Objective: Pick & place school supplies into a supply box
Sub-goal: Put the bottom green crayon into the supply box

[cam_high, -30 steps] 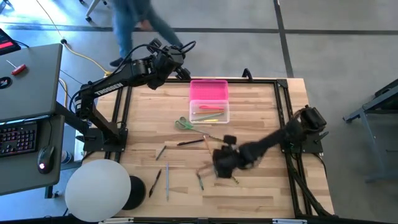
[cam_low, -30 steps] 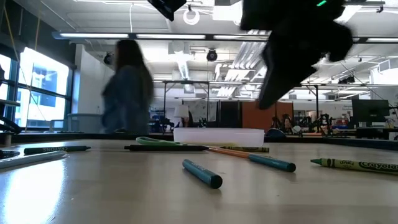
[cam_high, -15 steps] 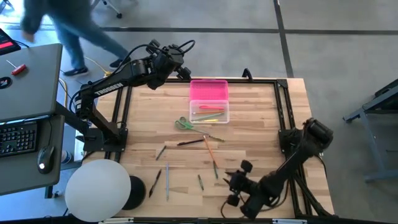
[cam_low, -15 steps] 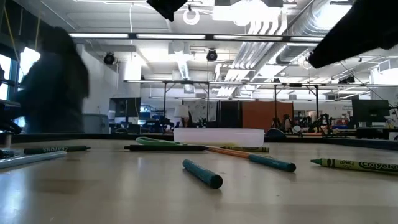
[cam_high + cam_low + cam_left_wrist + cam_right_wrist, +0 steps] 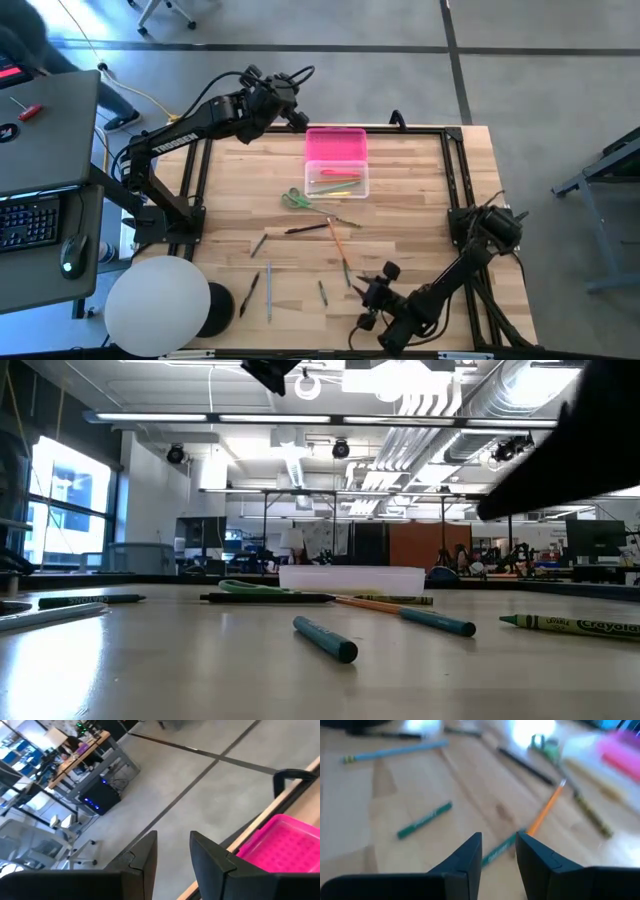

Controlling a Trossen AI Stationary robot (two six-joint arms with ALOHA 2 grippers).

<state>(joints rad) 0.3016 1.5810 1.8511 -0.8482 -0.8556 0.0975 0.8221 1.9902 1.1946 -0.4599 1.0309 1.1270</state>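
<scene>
You see a pale wooden surface [image 5: 420,200] with long plank lines and a dark metal frame around it. The supply box [image 5: 337,160] stands near the far edge, in the middle: a bright pink lid with a dotted texture lies open behind a clear plastic base, and some thin pens lie inside the base. Just beside the box, on its left front corner, lie the green-handled scissors [image 5: 294,199]. In front of them the loose supplies are spread: a thin orange pencil [image 5: 336,239], a black pen [image 5: 305,229], a short green crayon [image 5: 322,292] and a pale blue pencil [image 5: 268,291]. In the low view one green crayon [image 5: 568,625] carries the word "Crayola". The left arm carries white letters "TROSSEN"; it reaches up over the far left corner, and the left tool [image 5: 172,852] points past the edge of the pink lid, its fingers a little apart and empty. The right arm stretches low along the front right edge; the right tool [image 5: 497,851] hovers over the wood near a green crayon, fingers slightly apart, holding nothing.
</scene>
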